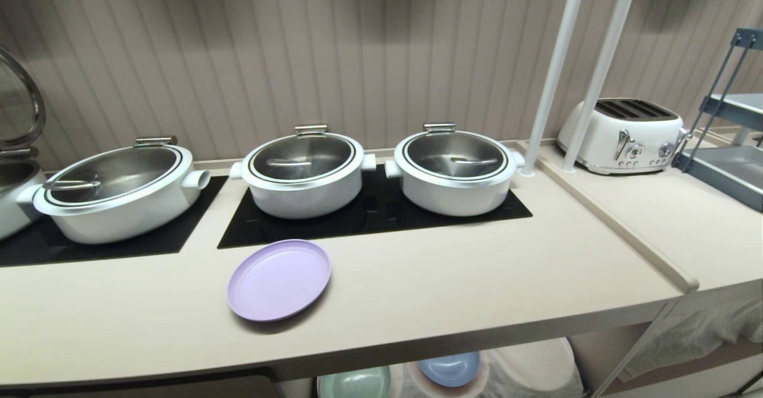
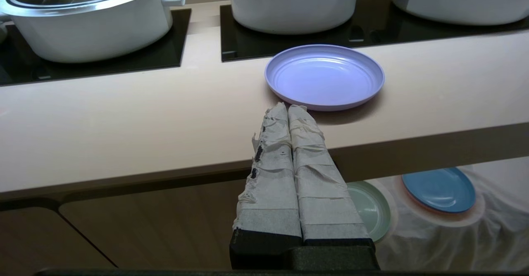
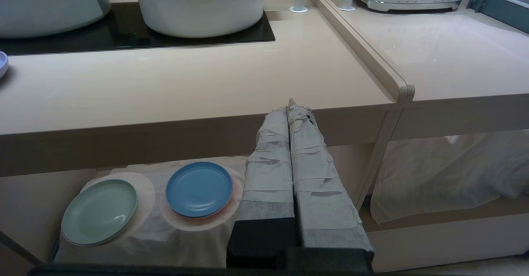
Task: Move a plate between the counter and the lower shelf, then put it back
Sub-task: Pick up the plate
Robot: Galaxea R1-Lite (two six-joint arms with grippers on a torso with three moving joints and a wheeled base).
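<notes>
The plate [image 1: 279, 279] lies flat on the surface [image 1: 453, 279], just in front of the black cooktop panel [image 1: 381, 213] carrying 2 white pots [image 1: 304, 174]. Below, the lower shelf [image 3: 434, 226] holds a mint-green plate [image 3: 99, 212] and a blue plate [image 3: 199, 189] on white cloth. My left pincer [image 2: 288, 107] and right pincer [image 3: 291, 104] are both pressed together, empty, in front of the surface edge.
</notes>
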